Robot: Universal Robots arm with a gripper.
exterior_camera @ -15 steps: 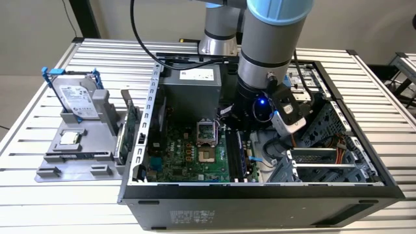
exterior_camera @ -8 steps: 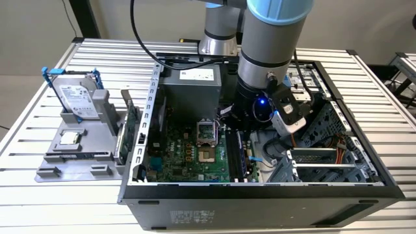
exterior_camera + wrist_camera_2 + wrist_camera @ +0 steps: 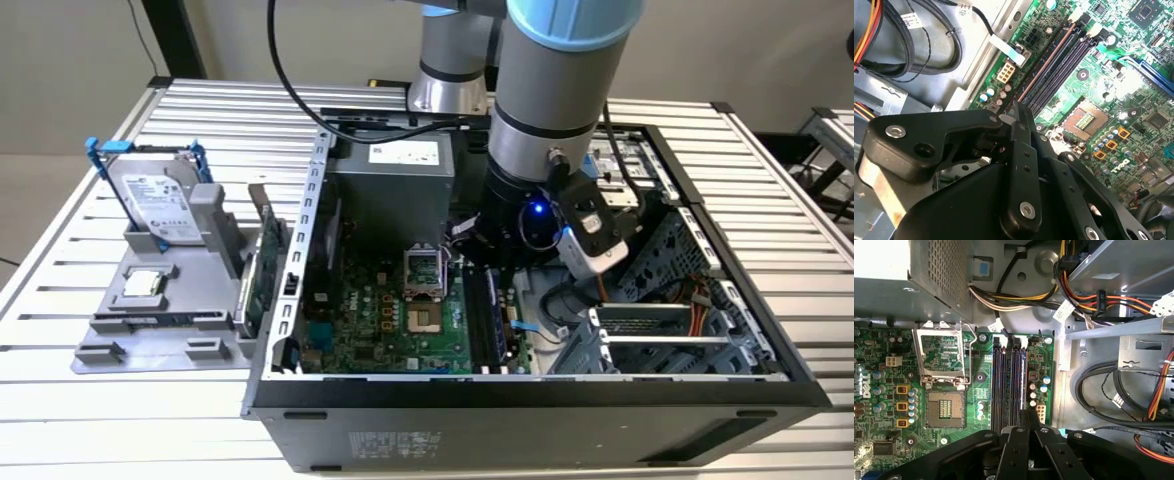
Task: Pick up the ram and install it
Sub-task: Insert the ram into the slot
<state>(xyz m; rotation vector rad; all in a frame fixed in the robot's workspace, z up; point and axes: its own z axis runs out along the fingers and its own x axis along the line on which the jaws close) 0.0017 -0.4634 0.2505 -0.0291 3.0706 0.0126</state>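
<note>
The ram (image 3: 1022,372) is seen standing on its edge in a long black slot (image 3: 1000,380) of the green board (image 3: 985,395), right under the gripper (image 3: 1024,415). The fingers are pulled close together, and the ram's top edge seems to be pinched. The ram is judged light, stiff and easily cracked. It is best held by its long edges, not its chips.

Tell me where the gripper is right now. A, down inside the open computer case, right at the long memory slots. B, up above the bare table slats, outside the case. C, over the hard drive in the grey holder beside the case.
A: in the first wrist view the gripper sits at the end of the memory slots, and the exterior view shows the arm reaching down into the open case.
</note>
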